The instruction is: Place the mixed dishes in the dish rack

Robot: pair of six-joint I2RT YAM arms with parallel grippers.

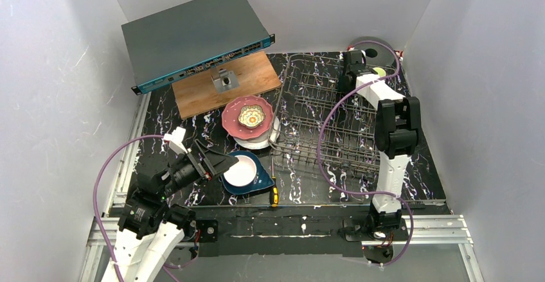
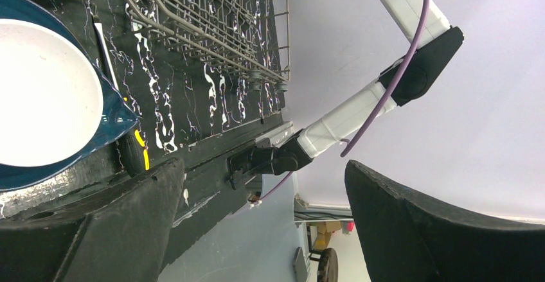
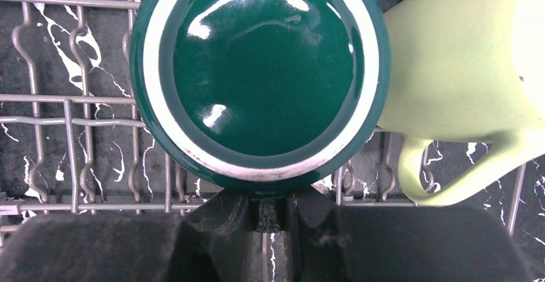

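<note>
At the far right corner of the dish rack [image 1: 321,134], the right gripper [image 3: 267,214] has its jaws pinched narrow on a dark piece at the near edge of the dark teal mug [image 3: 257,76], apparently its handle. That mug sits base-up inside the rack, and the pale yellow-green mug [image 3: 450,70] stands just beside it on the wires.

Near the left front of the table, the left gripper [image 1: 226,163] hangs wide open with nothing in it, just beside the dark blue plate [image 1: 259,183], which carries the white bowl [image 1: 241,169]. Farther back, the pink white-dotted plate [image 1: 232,123] holds the small cream flower-shaped dish [image 1: 252,116] and rests on the white plate [image 1: 257,143], against the rack's left side.

A screwdriver [image 1: 274,192] lies by the blue plate. Markings on the front of the grey network switch [image 1: 193,35] are too small to read.
</note>
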